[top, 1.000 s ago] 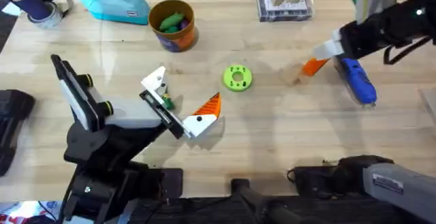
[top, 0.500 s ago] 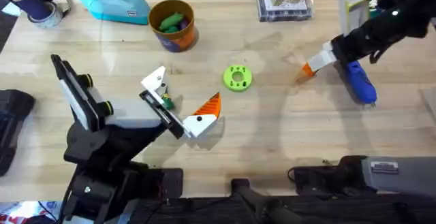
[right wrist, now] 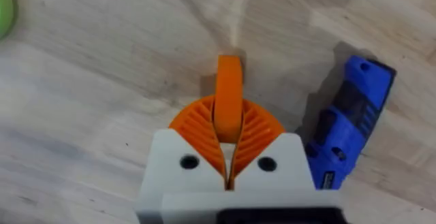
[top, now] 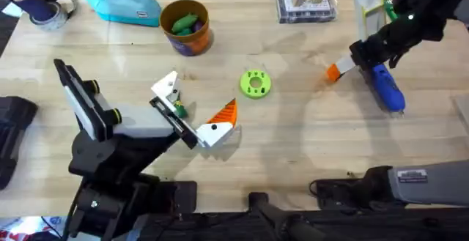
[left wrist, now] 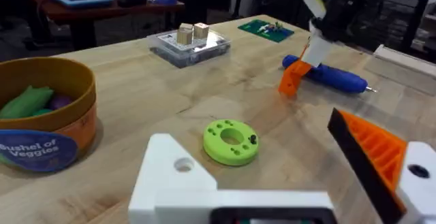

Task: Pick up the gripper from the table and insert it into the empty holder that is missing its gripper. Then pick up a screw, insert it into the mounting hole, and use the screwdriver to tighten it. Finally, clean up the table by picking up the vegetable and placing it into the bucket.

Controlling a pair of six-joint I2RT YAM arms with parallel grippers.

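Since the earlier frames the right arm has come down and slightly toward the lime-green disc [top: 255, 83]. It has closed on the loose gripper [top: 333, 71]; the part has shifted only slightly. The right gripper [right wrist: 229, 139] is clamped on the part's white base, its ribbed pads [right wrist: 255, 132] pressed together around it. The orange taper sticks out ahead of the pads.

From the disc, the loose gripper sits on the screwdriver [top: 386, 87] side, just beside the blue handle. It is tilted tip-down toward the bench [top: 293, 146]. I cannot tell whether the tip touches the wood. Its long axis runs from the right arm toward the disc, narrow end leading.

The holder [top: 165, 87] lies on the opposite side of the disc, at the tip of the left arm. It is a bare white bracket with its hole showing in the left wrist view. The left gripper [top: 194, 103] stands spread, with the holder well apart from the twin bracket and its fitted orange finger [top: 224, 113].

The coming move likely turns on this line. The part must cross past the disc to the holder, and its base, now buried in the right gripper, has to meet the bracket. That probably calls for turning the part, since the taper leads at present.
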